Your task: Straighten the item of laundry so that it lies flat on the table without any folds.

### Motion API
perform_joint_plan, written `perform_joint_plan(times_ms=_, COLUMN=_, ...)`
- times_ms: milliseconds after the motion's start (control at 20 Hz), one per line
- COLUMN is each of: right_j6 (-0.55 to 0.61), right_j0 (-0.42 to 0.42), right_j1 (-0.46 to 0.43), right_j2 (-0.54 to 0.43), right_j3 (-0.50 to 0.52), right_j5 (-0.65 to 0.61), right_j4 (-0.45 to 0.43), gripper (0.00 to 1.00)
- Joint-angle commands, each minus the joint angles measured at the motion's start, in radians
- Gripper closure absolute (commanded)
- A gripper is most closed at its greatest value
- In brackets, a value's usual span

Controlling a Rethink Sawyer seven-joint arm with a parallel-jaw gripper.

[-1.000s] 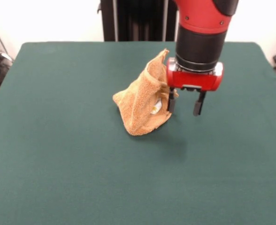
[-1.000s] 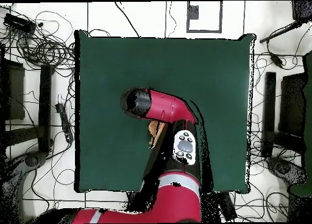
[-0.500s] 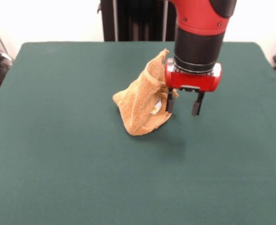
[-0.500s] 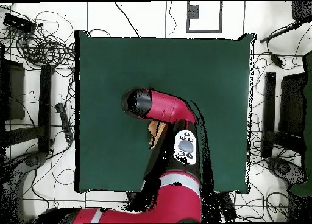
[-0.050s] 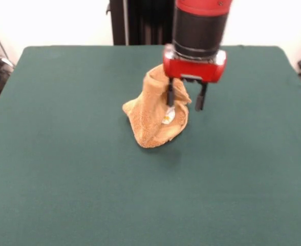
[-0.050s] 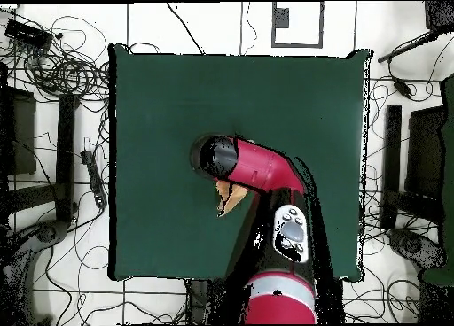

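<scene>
Towel [image 5: 153, 120] is standing bunched on the worktop [image 5: 63, 179], nothing flattened yet; gripper [image 5: 185, 97] is hanging beside its peak, spread wide, empty.

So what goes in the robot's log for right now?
gripper: open, beside raised towel edge | towel: bunched, standing up, not flat | table: green

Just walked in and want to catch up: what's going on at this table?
The red and black robot arm is working on an orange-tan towel on the green table. The towel is far from flat: it stands bunched in a crumpled peak. The gripper is up beside that peak with its jaws apart, one finger against the cloth and the other clear of it. In the overhead view the arm covers most of the towel.
</scene>
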State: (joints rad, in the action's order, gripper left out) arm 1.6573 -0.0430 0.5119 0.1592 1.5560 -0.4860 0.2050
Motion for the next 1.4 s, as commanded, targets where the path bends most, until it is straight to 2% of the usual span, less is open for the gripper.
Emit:
perform_joint_plan(times_ms=50, right_j6=0.15, right_j0=-0.043, right_j1=0.048, right_j2=-0.019, right_j3=0.201, right_j5=-0.047, right_j4=-0.017, gripper=0.0)
perform_joint_plan(times_ms=400, right_j6=0.136, right_j0=-0.111, right_j1=-0.019, right_j2=-0.08, right_j3=0.225, right_j5=0.13, right_j4=-0.043, gripper=0.0)
perform_joint_plan(times_ms=750, right_j6=0.097, right_j0=-0.193, right_j1=-0.135, right_j2=-0.136, right_j3=0.179, right_j5=0.341, right_j4=-0.137, gripper=0.0)
perform_joint_plan(times_ms=1100, right_j6=0.089, right_j0=-0.188, right_j1=-0.21, right_j2=-0.09, right_j3=0.114, right_j5=0.374, right_j4=-0.192, gripper=0.0)
perform_joint_plan(times_ms=1400, right_j6=0.072, right_j0=-0.192, right_j1=-0.209, right_j2=-0.073, right_j3=0.104, right_j5=0.356, right_j4=-0.233, gripper=0.0)
